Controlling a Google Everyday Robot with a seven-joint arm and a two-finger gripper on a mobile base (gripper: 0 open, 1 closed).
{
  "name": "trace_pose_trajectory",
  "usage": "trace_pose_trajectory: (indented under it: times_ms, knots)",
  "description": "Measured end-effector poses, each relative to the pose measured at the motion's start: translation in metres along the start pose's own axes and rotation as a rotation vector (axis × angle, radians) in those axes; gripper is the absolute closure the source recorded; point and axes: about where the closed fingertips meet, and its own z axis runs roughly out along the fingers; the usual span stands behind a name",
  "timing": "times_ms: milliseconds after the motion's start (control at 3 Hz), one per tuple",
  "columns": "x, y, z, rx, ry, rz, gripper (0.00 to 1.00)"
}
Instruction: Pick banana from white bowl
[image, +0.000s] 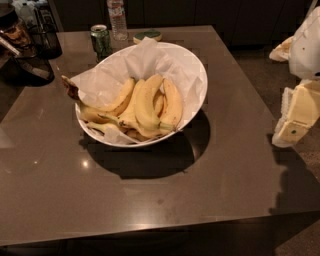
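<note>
Progress looked nil: the curved yellow bananas (145, 107) lay heaped in the wide, glossy white paper-lined bowl (202, 75) on the dark brown table (240, 170), none lifted, while the cream plastic gripper (295, 122) hung well apart at the right, its grip open and empty.

Robot's all pale plastic: a rounded white shell (307, 45) up top with tiny dark specks, and under it the gripper (295, 120), way over right past the table (240, 165) edge, a boxy cream block with a ribbed side and one small dark dot
</note>
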Motion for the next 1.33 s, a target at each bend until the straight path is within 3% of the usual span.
trace_pose_trajectory:
  times_ms: [333, 667, 1000, 1333]
  knots:
    - [0.0, 0.0, 0.0, 0.0, 0.0, 0.0, 0.0]
    - [-0.012, 0.001, -0.002, -0.006, -0.046, -0.022, 0.0]
    - [-0.065, 0.01, -0.016, -0.027, -0.159, -0.163, 0.0]
    - [-0.126, 0.029, -0.039, -0.034, -0.268, -0.359, 0.0]
